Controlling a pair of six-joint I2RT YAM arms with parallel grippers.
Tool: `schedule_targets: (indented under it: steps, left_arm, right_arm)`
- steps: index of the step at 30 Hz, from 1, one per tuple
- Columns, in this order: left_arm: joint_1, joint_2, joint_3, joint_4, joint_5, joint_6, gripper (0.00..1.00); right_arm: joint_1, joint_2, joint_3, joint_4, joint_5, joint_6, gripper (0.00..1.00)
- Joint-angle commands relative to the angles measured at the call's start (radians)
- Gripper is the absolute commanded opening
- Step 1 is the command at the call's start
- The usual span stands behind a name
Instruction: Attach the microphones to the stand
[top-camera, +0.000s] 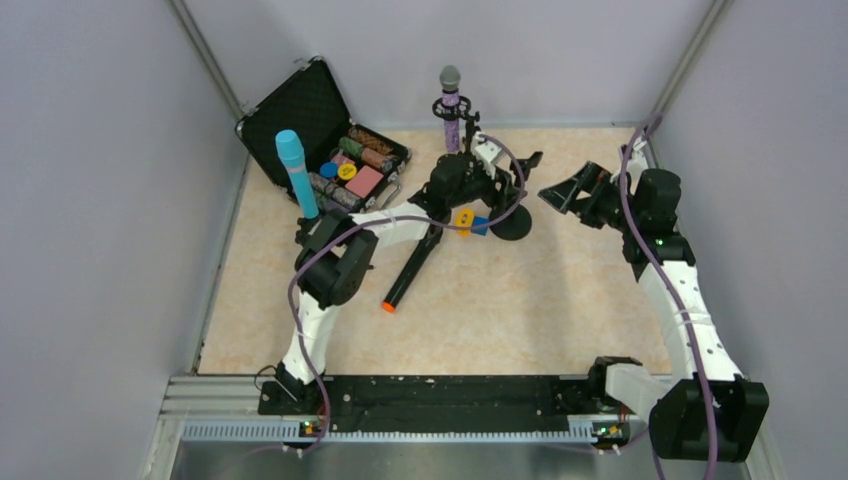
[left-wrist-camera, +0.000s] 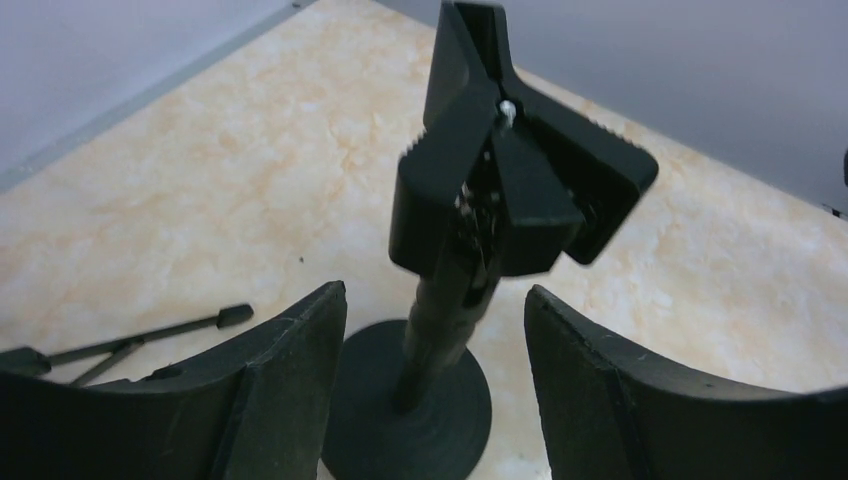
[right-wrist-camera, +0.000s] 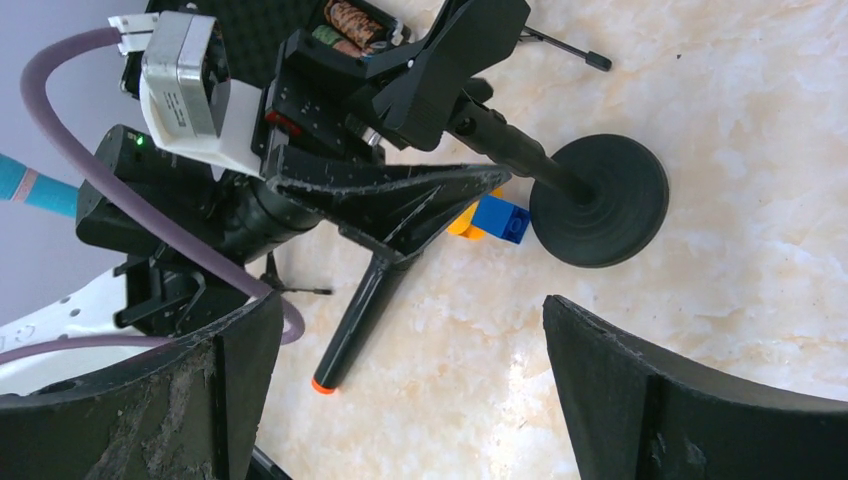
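Note:
A black stand with a round base (top-camera: 512, 224) stands mid-table, and its clip (left-wrist-camera: 510, 170) is empty. My left gripper (top-camera: 497, 178) is open, with its fingers on either side of the stand's pole (left-wrist-camera: 440, 320) and not touching it. The black microphone with the orange end (top-camera: 409, 268) lies flat on the table, also in the right wrist view (right-wrist-camera: 362, 310). The purple microphone (top-camera: 451, 108) stands upright in a holder at the back. The light-blue microphone (top-camera: 296, 176) stands upright at the left, its foot hidden behind my left arm. My right gripper (top-camera: 562, 192) is open and empty to the right of the stand.
An open black case (top-camera: 300, 105) with several coloured items sits at the back left. A blue block (right-wrist-camera: 501, 218) and a yellow block (right-wrist-camera: 462, 223) lie beside the stand's base (right-wrist-camera: 600, 200). Thin tripod legs (left-wrist-camera: 150, 335) stand on the table. Grey walls surround the table.

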Motion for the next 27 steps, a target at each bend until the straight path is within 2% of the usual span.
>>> schedule_targets:
  steps: [1, 4, 7, 10, 14, 15, 20, 27]
  left_arm:
    - [-0.002, 0.061, 0.102, 0.146, 0.011, -0.027, 0.69]
    - [-0.002, 0.096, 0.129, 0.177, 0.042, -0.029, 0.64]
    - [-0.002, 0.111, 0.135, 0.195, 0.068, -0.037, 0.53]
    - [-0.002, 0.101, 0.097, 0.237, 0.098, -0.054, 0.36]
    - [-0.006, 0.074, 0.035, 0.29, 0.136, -0.068, 0.05]
    - [-0.008, 0.063, 0.02, 0.292, 0.142, -0.064, 0.01]
    - [-0.027, -0.009, -0.084, 0.316, 0.181, -0.036, 0.0]
    - [-0.08, -0.126, -0.209, 0.222, 0.214, 0.102, 0.0]
  right_arm:
    - [-0.014, -0.007, 0.03, 0.055, -0.025, 0.014, 0.99]
    - [-0.013, -0.004, 0.032, 0.057, -0.029, 0.017, 0.99]
    - [-0.013, -0.004, 0.034, 0.059, -0.031, 0.019, 0.99]
    - [-0.013, -0.011, 0.037, 0.058, -0.032, 0.021, 0.99]
    - [-0.012, -0.024, 0.043, 0.052, -0.027, 0.019, 0.99]
    - [-0.013, -0.025, 0.046, 0.051, -0.026, 0.02, 0.99]
    - [-0.013, -0.033, 0.052, 0.052, -0.033, 0.022, 0.99]
    - [-0.013, -0.066, 0.056, 0.051, -0.037, 0.021, 0.99]
